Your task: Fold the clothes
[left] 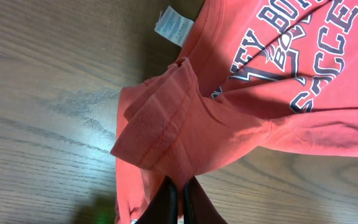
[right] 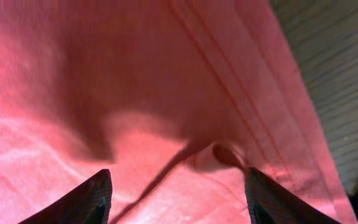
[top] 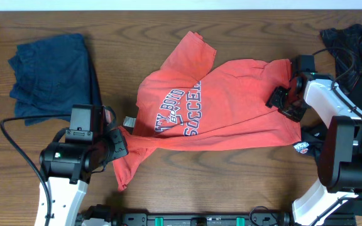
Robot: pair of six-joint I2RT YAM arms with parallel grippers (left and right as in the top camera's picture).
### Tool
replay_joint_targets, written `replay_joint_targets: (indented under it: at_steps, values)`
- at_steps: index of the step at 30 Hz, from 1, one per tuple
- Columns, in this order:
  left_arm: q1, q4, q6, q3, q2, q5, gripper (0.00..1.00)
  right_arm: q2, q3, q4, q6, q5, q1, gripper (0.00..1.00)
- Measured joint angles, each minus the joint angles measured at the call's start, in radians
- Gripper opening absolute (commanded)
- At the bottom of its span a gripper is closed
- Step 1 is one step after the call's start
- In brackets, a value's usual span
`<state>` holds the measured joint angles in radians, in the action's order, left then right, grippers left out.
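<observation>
Shirt (top: 231, 94) pinched in L claw (left: 180, 185), lies under R claw (right: 179, 180), jaws apart.

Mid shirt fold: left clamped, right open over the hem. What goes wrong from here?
1. The left pincer is shut on only a bunched edge of the coral-red shirt; a pull may slip it free.
2. The right pincer stands open over a puckered hem; closing may catch just that wrinkle.
3. The shirt lies skewed and wrinkled, so folding now likely bakes in creases.
</observation>
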<state>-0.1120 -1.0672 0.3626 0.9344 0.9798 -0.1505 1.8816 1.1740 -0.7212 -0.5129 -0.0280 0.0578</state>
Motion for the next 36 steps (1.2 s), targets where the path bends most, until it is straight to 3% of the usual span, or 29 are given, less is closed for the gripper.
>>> replay_joint_targets:
  at_steps: [5,9,13,16,21,28,36]
  values:
    - [0.0,0.0,0.0,0.0,0.0,0.0,0.06,0.009,0.0,0.018,-0.006,0.01,0.0,0.64]
    - [0.0,0.0,0.0,0.0,0.0,0.0,0.06,0.014,-0.003,0.023,-0.01,0.015,0.0,0.57]
    - [0.0,0.0,0.0,0.0,0.0,0.0,0.06,0.02,-0.004,0.022,-0.014,0.026,0.0,0.44]
    - [0.0,0.0,0.0,0.0,0.0,0.0,0.06,0.021,-0.004,0.016,-0.019,0.037,0.0,0.41]
    - [0.0,0.0,0.0,0.0,0.0,0.0,0.06,0.021,-0.004,0.011,-0.024,0.047,0.0,0.19]
    - [0.0,0.0,0.0,0.0,0.0,0.0,0.06,0.021,-0.004,0.007,-0.022,0.048,0.0,0.02]
    - [0.0,0.037,0.0,0.0,0.0,0.0,0.06,0.021,-0.004,-0.005,-0.024,0.048,0.0,0.01]
